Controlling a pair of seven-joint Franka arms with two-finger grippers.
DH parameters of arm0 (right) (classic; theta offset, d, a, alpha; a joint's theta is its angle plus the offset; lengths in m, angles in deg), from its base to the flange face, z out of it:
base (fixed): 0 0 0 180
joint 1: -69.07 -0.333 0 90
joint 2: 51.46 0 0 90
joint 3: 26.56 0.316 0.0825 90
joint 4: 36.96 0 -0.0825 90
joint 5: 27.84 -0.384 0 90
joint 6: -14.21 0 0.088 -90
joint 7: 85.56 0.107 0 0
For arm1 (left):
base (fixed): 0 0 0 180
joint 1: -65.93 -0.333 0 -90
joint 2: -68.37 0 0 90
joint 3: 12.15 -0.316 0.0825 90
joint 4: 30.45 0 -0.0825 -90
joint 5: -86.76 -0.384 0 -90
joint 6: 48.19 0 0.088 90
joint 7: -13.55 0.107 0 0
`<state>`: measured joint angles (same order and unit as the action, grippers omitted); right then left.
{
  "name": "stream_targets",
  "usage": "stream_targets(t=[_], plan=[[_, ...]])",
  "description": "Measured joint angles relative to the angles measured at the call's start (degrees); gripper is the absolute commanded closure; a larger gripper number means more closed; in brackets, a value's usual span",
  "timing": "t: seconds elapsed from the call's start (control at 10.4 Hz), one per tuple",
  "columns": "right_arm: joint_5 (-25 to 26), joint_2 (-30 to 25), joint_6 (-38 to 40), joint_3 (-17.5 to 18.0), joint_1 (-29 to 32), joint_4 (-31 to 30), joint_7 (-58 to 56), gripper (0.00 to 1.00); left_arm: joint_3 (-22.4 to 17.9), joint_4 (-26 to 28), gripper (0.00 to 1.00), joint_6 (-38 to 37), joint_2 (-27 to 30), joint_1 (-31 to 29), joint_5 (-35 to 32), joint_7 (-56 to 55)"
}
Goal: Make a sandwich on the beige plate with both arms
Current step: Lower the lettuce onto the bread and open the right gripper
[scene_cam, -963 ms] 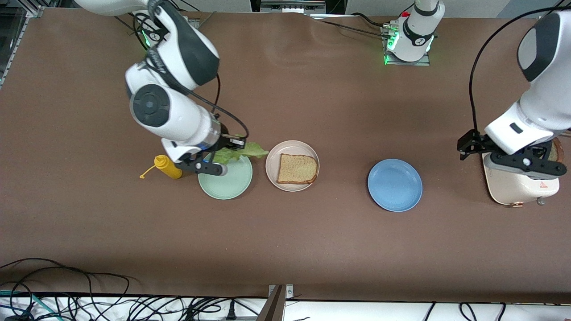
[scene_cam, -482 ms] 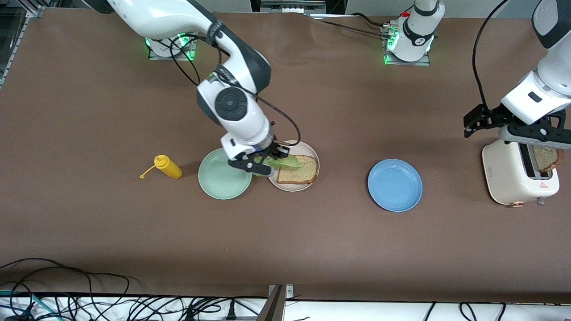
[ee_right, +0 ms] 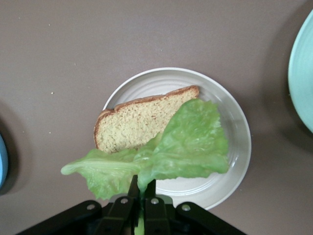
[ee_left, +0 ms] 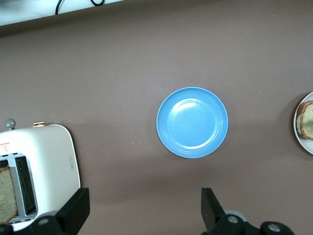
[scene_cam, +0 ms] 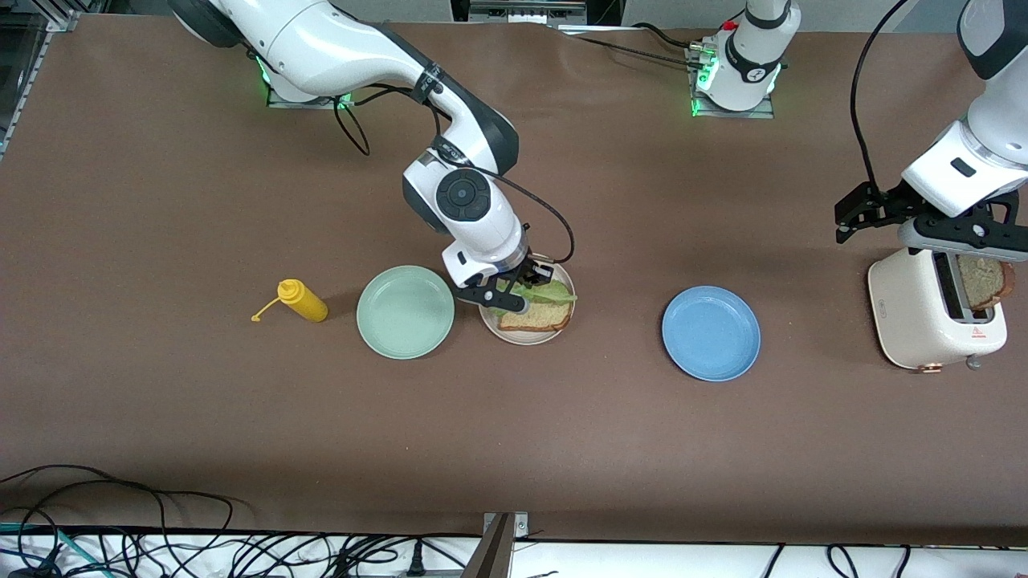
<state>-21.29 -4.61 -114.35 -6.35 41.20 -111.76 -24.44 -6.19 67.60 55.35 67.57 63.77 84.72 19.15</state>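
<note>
Beige plate: round pale beige-pink plate (scene_cam: 491, 319) with shallow rim, on the brown table (scene_cam: 201, 385), between the mint green plate (scene_cam: 405, 311) and the blue plate (scene_cam: 711, 332).
Lower bread: square brown slice with darker crust (scene_cam: 536, 319), flat on the beige plate, partly covered by lettuce.
Lettuce: ruffled green leaf (ee_right: 188, 144), pinched at its stem end, hanging over the bread slice and plate.
Right gripper: black two-finger gripper (ee_right: 142, 192), over the beige plate, fingers clamped narrow on the lettuce stem.
Left gripper: black two-finger gripper (ee_left: 144, 213), up over the cream toaster (scene_cam: 915, 317), fingers (ee_left: 75, 211) spread wide, holding nothing.
Second bread: brown slice (scene_cam: 981, 282), upright in the toaster slot at the left arm's end of the table.
Mustard bottle: small yellow squeeze bottle (scene_cam: 302, 300), lying beside the mint green plate, toward the right arm's end.
</note>
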Motion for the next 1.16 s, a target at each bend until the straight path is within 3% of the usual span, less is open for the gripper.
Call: stream_targets(t=[0.19,0.29,0.39,0.48,0.58,1.16], plan=[[0.6,0.8,-0.2,-1.8,-1.3,0.0,0.0,1.0,-0.1,0.0,0.0,0.0,0.0,-0.1,0.0,0.0],[0.8,1.2,-0.4,-2.4,-1.6,0.0,0.0,0.76,-0.2,0.0,0.0,0.0,0.0,-0.1,0.0,0.0],[1.5,1.5,-0.5,-2.6,-1.6,0.0,0.0,0.64,-0.2,0.0,0.0,0.0,0.0,-0.1,0.0,0.0],[2.3,1.6,-0.5,-2.7,-1.6,0.0,0.1,0.25,-0.2,0.0,0.0,0.0,0.0,-0.1,0.0,0.0],[2.7,1.6,-0.5,-2.7,-1.6,0.0,0.1,0.03,-0.2,0.0,0.0,0.1,0.0,-0.1,0.0,0.0],[2.8,1.3,0.5,-2.7,-2.2,0.7,2.1,0.0,-0.4,-0.1,0.0,0.1,0.0,-0.3,0.0,0.0]])
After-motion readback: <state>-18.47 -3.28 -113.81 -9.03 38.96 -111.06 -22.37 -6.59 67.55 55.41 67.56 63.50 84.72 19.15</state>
